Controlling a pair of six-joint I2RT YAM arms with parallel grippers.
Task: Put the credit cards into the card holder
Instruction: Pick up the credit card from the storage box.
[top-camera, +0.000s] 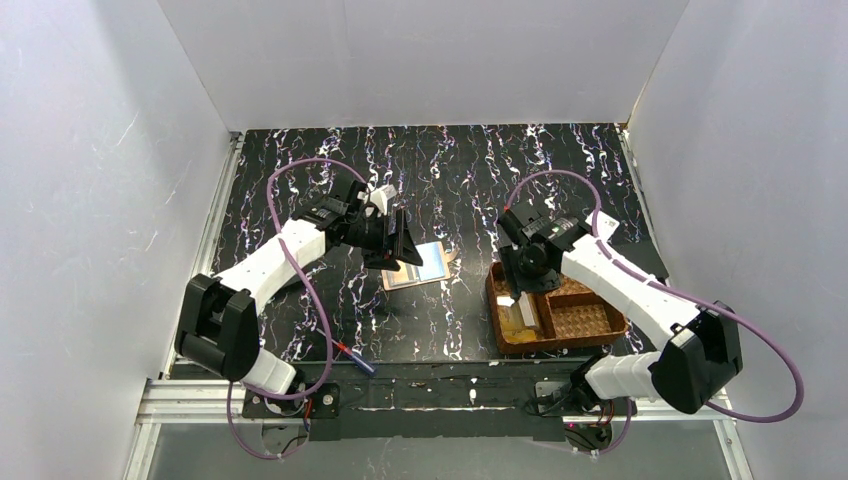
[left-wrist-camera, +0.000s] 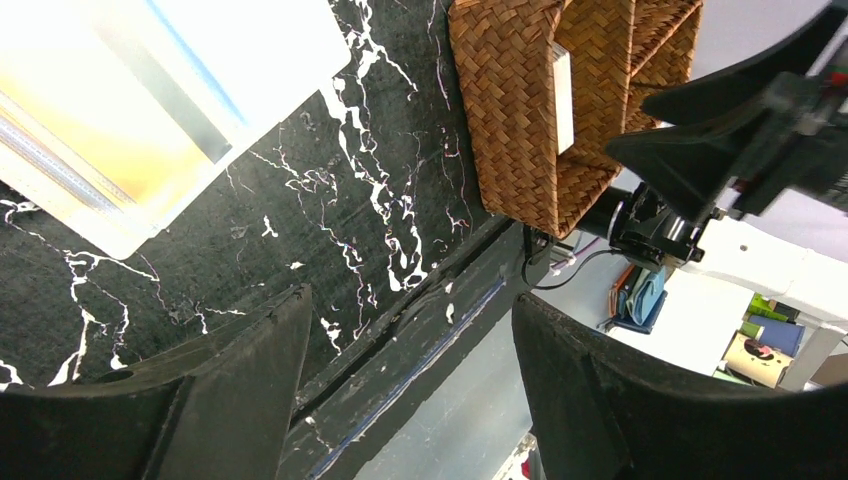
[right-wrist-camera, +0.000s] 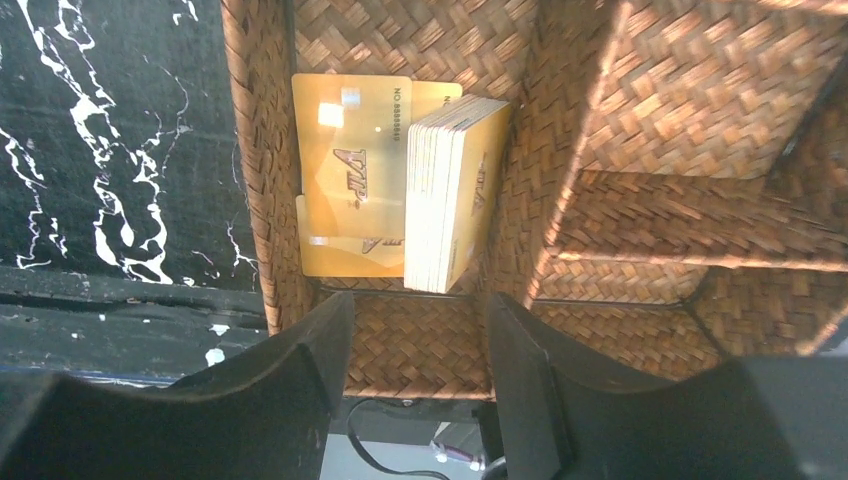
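Note:
Gold credit cards (right-wrist-camera: 345, 170) lie flat in the left compartment of a brown woven basket (right-wrist-camera: 650, 150), and a stack of them (right-wrist-camera: 450, 190) stands on edge beside them. From above the cards (top-camera: 520, 315) show pale. My right gripper (right-wrist-camera: 415, 340) hangs open just over that compartment, holding nothing. What looks like the card holder (left-wrist-camera: 150, 110) lies open on the marbled mat, pale shiny inside up, with gold and a thin blue line showing. My left gripper (left-wrist-camera: 410, 340) is open and empty, well above its left side.
The basket (top-camera: 590, 320) sits at the front right of the mat, with a card edge (left-wrist-camera: 563, 95) visible in it. A blue-and-red-handled screwdriver (top-camera: 355, 357) lies near the front edge. White walls close in three sides.

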